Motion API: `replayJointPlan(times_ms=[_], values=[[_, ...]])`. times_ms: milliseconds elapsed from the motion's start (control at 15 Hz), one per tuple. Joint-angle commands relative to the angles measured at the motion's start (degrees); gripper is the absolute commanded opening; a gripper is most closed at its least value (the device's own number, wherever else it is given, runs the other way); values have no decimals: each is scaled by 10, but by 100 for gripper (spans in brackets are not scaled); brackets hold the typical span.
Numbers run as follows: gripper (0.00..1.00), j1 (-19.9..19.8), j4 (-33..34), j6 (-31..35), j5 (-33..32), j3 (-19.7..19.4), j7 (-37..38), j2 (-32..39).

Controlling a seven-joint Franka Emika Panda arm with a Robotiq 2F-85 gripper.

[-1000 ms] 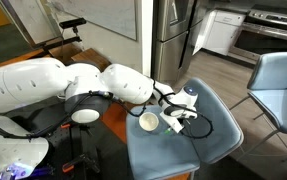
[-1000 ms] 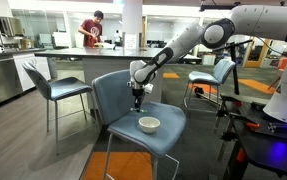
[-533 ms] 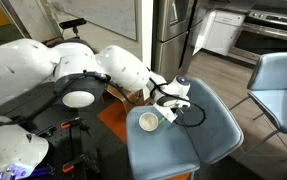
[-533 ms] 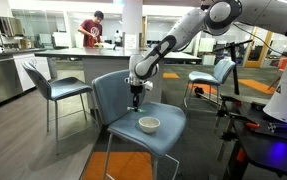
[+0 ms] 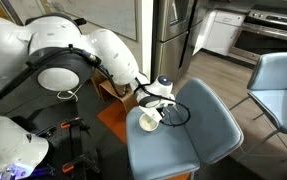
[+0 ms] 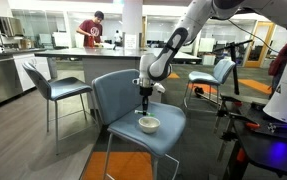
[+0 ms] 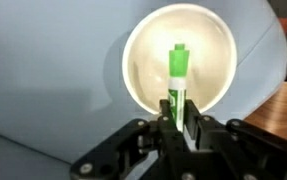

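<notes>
My claw [image 7: 179, 110] is clamped on a green marker [image 7: 179, 70], right over the bowl [image 7: 143, 60]. Tip's just clear of it, I think.

Bulky white rounded arm [image 5: 108, 45], black cable loops, black pincer [image 7: 178, 113].

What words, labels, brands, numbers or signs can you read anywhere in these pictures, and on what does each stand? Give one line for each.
No text can be read in any view.
green marker, held in the gripper: the print on its barrel is too blurred to read in the wrist view, and it is too small in both exterior views.
white bowl: plain, no mark.
blue chair: no label shows.
</notes>
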Motion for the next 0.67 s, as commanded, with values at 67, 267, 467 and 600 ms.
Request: replayJointPlan(times_ms=[67,267,467,600], values=[[5,-39,-84,79,-2,38,-49,-28],[5,-49,-84,96,-7,46,-51,-17],[5,-53,-76,92,-9,42,-51,-13],[45,-69,-72,88,-8,57,-68,-9]])
